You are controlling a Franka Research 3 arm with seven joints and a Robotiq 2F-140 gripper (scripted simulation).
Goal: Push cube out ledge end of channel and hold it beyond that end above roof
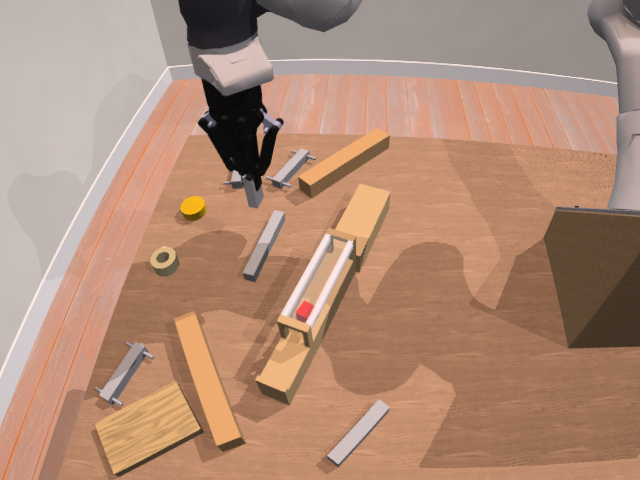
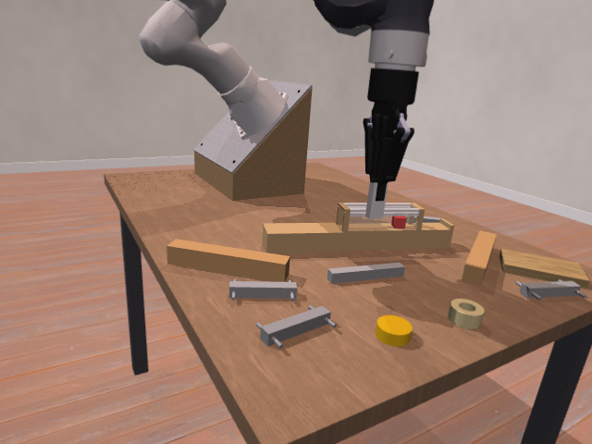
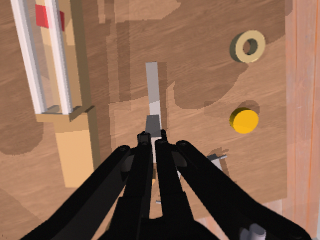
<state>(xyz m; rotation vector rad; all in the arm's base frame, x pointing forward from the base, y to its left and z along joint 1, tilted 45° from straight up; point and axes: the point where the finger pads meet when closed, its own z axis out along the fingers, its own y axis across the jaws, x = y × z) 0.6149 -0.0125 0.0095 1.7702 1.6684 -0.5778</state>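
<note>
The red cube (image 1: 305,311) (image 2: 399,222) (image 3: 42,16) sits inside the channel under its white rails, close to the end frame by the short ledge with the raised lip (image 2: 447,224). The channel (image 1: 294,323) (image 2: 305,240) (image 3: 75,150) is pale wood, with a longer ledge at its other end. My gripper (image 1: 253,193) (image 2: 376,203) (image 3: 153,124) is shut and empty, its grey fingertips pointing down in the air. It is outside the channel, on the side of the plain grey bar (image 1: 264,245) (image 2: 365,273) (image 3: 152,85), with its fingertips over that bar in the wrist view.
Grey bars with cross pins (image 1: 291,167) (image 1: 124,372), a yellow disc (image 1: 193,207) and a ring (image 1: 165,270) lie around. Orange wooden blocks (image 1: 343,162) (image 1: 209,382), a grained board (image 1: 148,427) and a thin grey strip (image 1: 358,432) lie near the channel's sides and ends.
</note>
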